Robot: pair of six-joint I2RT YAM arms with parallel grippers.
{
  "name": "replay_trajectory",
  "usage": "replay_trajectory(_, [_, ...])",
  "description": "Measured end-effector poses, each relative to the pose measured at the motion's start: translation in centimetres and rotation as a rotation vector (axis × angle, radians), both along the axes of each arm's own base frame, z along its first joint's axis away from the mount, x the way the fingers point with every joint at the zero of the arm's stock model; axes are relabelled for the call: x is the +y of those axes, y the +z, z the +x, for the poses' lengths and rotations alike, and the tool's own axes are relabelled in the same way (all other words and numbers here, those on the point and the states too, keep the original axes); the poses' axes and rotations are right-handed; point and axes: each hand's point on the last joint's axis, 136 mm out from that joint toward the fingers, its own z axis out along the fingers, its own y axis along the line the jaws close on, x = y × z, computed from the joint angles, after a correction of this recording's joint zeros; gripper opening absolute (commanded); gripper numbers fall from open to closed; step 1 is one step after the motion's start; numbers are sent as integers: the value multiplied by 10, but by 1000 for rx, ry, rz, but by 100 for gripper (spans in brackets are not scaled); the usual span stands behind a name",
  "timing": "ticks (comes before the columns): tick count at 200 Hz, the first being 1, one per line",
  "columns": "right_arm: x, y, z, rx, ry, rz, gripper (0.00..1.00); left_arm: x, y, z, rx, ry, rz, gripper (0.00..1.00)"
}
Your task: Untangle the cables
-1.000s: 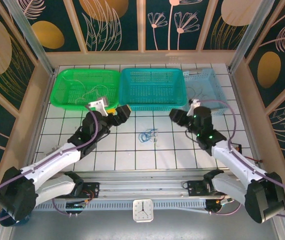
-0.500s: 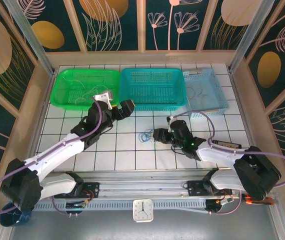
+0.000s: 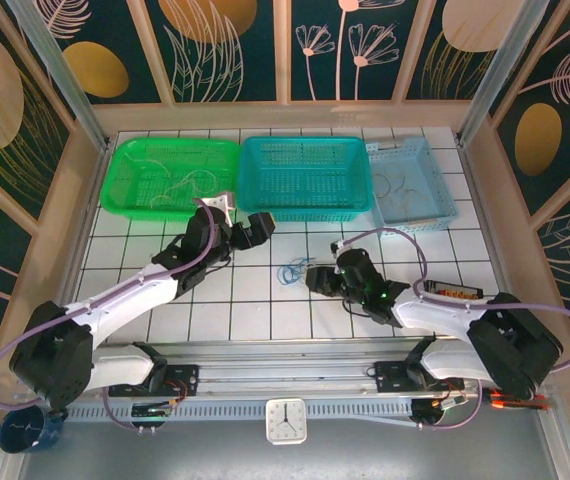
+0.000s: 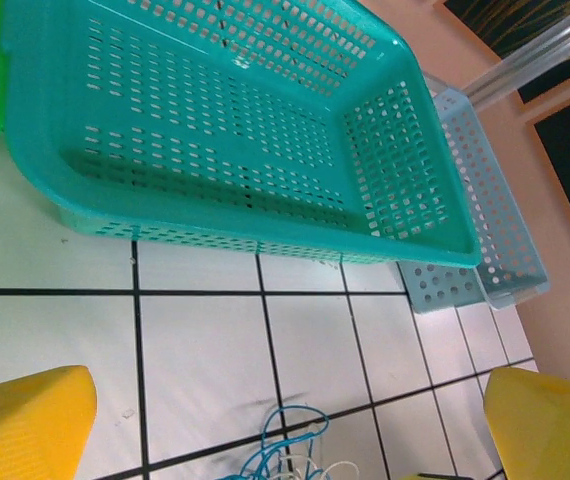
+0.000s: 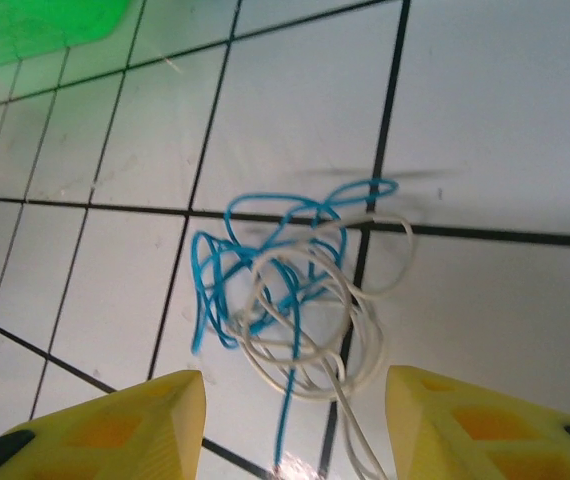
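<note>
The cables [image 3: 293, 270] lie as one small tangle of blue and white wire on the tiled table between the two arms. In the right wrist view the tangle [image 5: 295, 290] sits just ahead of my right gripper [image 5: 293, 400], whose yellow fingers [image 5: 155, 420] stand apart, and a white and a blue strand run into the gap. From above, the right gripper [image 3: 313, 278] is low, at the tangle's right edge. My left gripper [image 3: 261, 226] hovers open behind and left of the tangle. The left wrist view shows the blue loops [image 4: 287, 452] at the bottom, between the wide-spread left gripper [image 4: 290, 405].
Three baskets line the back: a green one [image 3: 130, 160] with thin pale wires in it, a teal one [image 3: 305, 205] and a light-blue one [image 3: 435, 205] holding a few wires. The teal basket [image 4: 215, 225] is close ahead of the left gripper. Raised walls ring the table.
My right arm swung from near the light-blue basket down and left to the tangle. The left gripper moved a little right, along the teal basket's front. The tangle has stayed put.
</note>
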Motion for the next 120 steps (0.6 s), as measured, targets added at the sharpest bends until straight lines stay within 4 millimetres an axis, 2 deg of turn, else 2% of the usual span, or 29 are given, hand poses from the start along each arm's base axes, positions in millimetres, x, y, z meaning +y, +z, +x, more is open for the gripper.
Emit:
replay_trajectory(40, [-10, -14, -10, 19, 5, -32, 50, -8, 0, -1, 1, -36, -21, 99])
replay_trajectory(67, [-10, -16, -10, 20, 9, -39, 48, -12, -1, -1, 3, -56, -32, 99])
replay_trajectory(97, [-8, -27, -12, 42, 24, -56, 43, -15, 0, -3, 6, -71, -43, 99])
replay_trajectory(104, [-7, -30, -13, 48, 27, -60, 38, -15, 0, -3, 4, -73, -45, 99])
replay_trajectory(120, [-5, -35, -15, 65, 37, -63, 19, -16, 1, -3, 5, -76, -48, 99])
